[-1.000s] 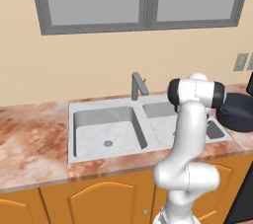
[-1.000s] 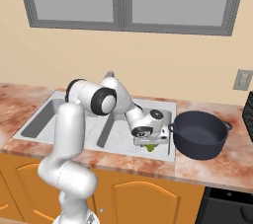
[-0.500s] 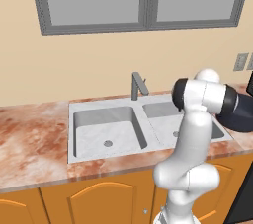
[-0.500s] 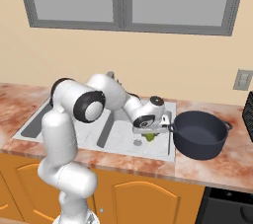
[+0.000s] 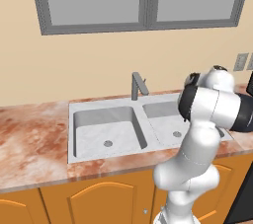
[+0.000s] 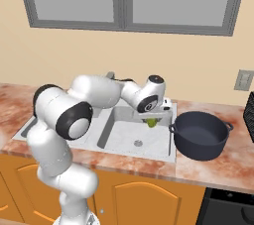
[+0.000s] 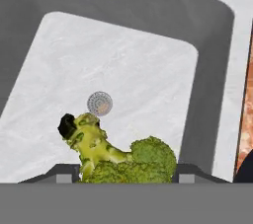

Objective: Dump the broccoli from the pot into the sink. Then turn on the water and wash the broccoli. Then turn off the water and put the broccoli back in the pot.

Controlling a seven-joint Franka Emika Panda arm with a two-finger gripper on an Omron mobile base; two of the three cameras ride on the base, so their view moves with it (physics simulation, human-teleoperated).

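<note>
Broccoli carried over the sink, pot waiting on the bench

Right base view: gripper (image 6: 153,120) clamps the broccoli (image 6: 151,122) above the sink (image 6: 130,140), pot (image 6: 200,134) at its 3 o'clock. Hand view: broccoli (image 7: 121,161) sits skewed between the fingers; it could slip out short of the pot.

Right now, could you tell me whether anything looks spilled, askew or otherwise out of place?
Nothing stands out. The pincer holds the broccoli above the sink basin, the pot stands upright on the counter beside it, and no water runs from the faucet.
</note>
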